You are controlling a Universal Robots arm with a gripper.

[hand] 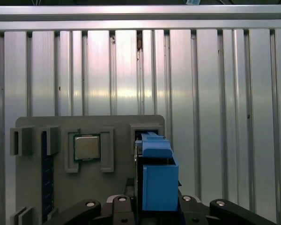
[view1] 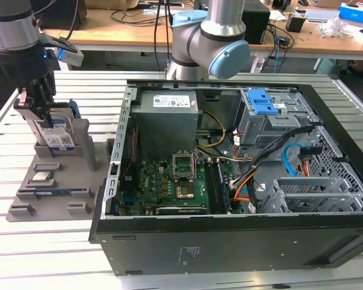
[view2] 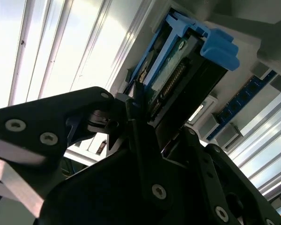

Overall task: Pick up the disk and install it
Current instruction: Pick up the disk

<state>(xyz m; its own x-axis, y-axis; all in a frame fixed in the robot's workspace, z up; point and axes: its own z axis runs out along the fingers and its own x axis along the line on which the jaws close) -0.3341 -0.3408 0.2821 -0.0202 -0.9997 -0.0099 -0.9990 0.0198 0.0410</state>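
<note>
The disk point(view1: 55, 136), silver with a white-and-blue label and a blue carrier frame, stands on edge in a slot of the grey holder point(view1: 78, 175) at the exterior view's left. My gripper point(view1: 41, 106) comes down on its top edge, one black finger on each side, shut on it. In the first wrist view the disk's blue carrier point(hand: 157, 178) runs between the fingers of the gripper point(hand: 152, 208). The second wrist view has the disk point(view2: 178, 75) and its connector edge clamped by the gripper point(view2: 150, 122). The disk's lower end still sits in the holder.
On the holder lie a square silver processor chip point(view1: 42, 177) and a thin dark memory stick point(view1: 54, 192). The open computer case point(view1: 230, 241) fills the exterior view's right, with a drive cage and blue latch point(view1: 263, 103) at its back. A slatted metal table point(hand: 201, 93) lies underneath.
</note>
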